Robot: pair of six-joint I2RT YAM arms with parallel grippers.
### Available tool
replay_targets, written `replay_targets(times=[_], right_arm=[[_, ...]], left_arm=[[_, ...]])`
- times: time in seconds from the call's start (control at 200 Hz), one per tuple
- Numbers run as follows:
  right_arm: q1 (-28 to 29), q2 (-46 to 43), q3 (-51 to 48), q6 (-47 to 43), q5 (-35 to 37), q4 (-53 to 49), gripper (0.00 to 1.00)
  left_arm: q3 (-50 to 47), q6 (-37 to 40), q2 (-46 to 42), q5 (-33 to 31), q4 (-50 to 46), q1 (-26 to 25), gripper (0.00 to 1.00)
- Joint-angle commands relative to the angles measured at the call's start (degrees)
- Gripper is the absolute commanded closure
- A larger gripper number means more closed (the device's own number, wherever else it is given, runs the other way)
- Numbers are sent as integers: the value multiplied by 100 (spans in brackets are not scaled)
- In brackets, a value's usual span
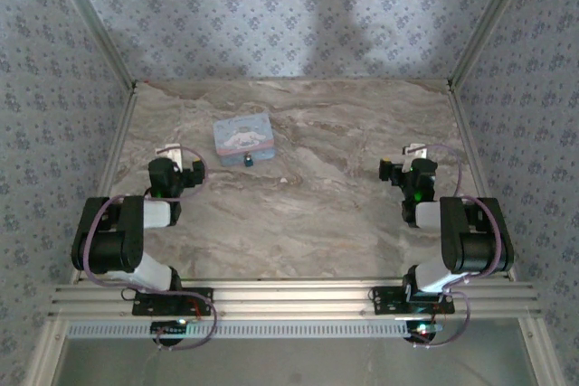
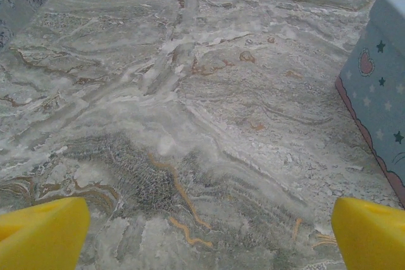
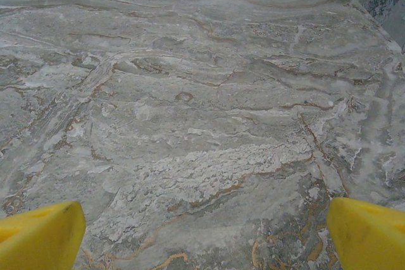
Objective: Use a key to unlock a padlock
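My left hand (image 2: 202, 238) and right hand (image 3: 202, 238), both wide open and empty, flank the counter (image 1: 326, 196); the padlock (image 1: 248, 160) hangs on the tin's front, likely reachable by either.

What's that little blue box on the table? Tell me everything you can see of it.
The tin is pale blue, rectangular, seemingly painted metal, with a white cartoon character on its lid. It lies flat and slightly skewed on the marble table, left of centre, lid apparently shut. Its side shows dark stars and a pink scalloped bottom band. A tiny dark padlock hangs on its front.
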Motion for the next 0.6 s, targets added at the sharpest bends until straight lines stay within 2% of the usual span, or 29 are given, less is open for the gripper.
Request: replay_targets(times=[0.0,0.46,0.595], right_arm=[[15,69,130,79,49,119,0],[7,30,100,107,95,149,0],[-11,-735,361,234,440,-936,0]], left_arm=[[134,49,31,69,235,42,2],[107,28,7,74,268,56,2],[204,8,-788,-6,-550,56,2]])
